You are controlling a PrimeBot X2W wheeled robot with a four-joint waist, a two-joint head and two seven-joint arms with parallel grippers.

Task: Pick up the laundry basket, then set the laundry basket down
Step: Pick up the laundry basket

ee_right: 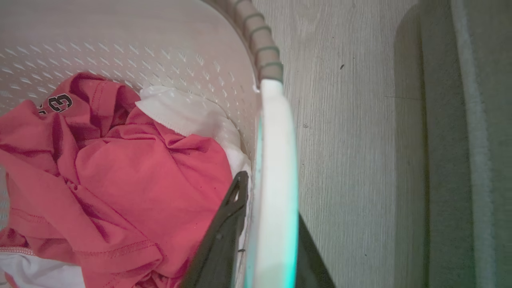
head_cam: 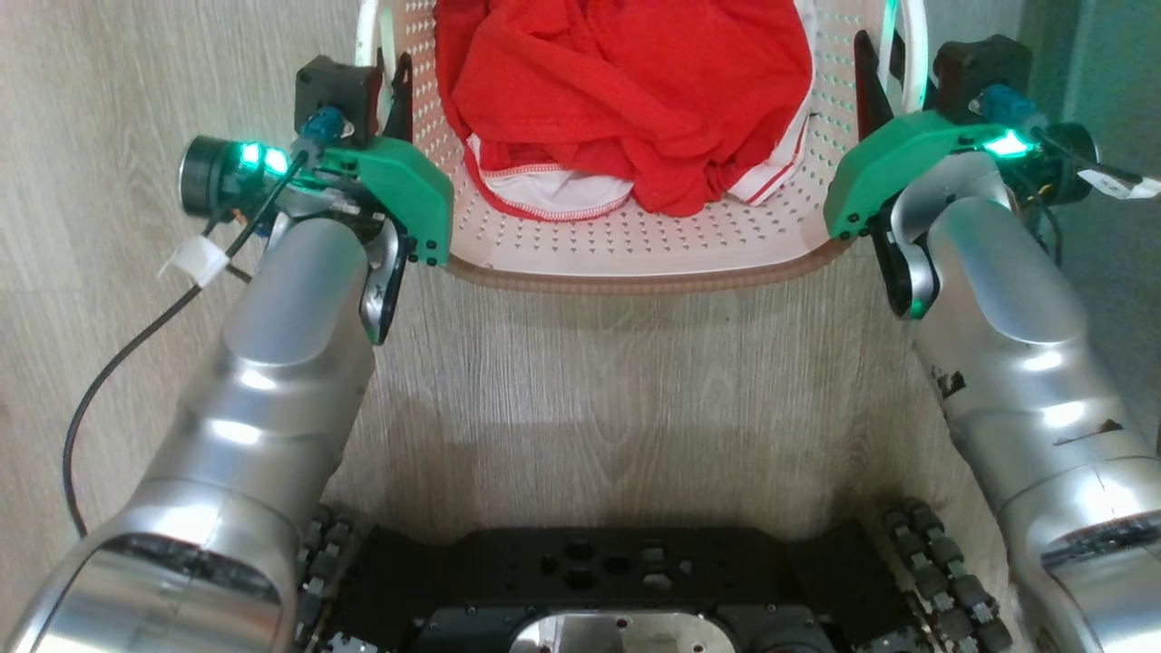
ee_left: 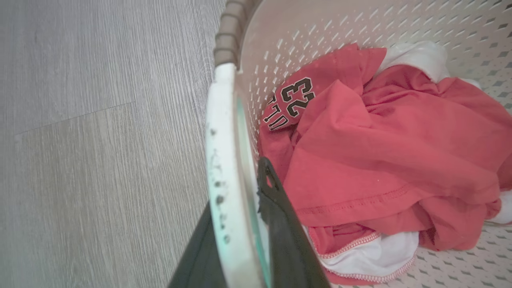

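The laundry basket (head_cam: 635, 245) sits on the floor (head_cam: 580, 381) dead ahead, long axis apparently spanning arm to arm. My left gripper (ee_left: 236, 200) pinches the left handle (ee_left: 220, 132), my right gripper (ee_right: 272, 200) the right handle (ee_right: 276, 132); I judge an even vertical lift comes next.

Rounded silver casing is seen on the left forearm (head_cam: 290, 317) and the right forearm (head_cam: 1007, 299). Each is capped by a green housing (head_cam: 404, 190) lit teal. A black cable (head_cam: 118, 363) tagged with white tape (head_cam: 195, 261) is seen at the left edge. A black base (head_cam: 508, 562) flanked by roller wheels (head_cam: 943, 567) is shown at the bottom. Tapered dark fingers (ee_left: 284, 232) are shown in the wrist views.
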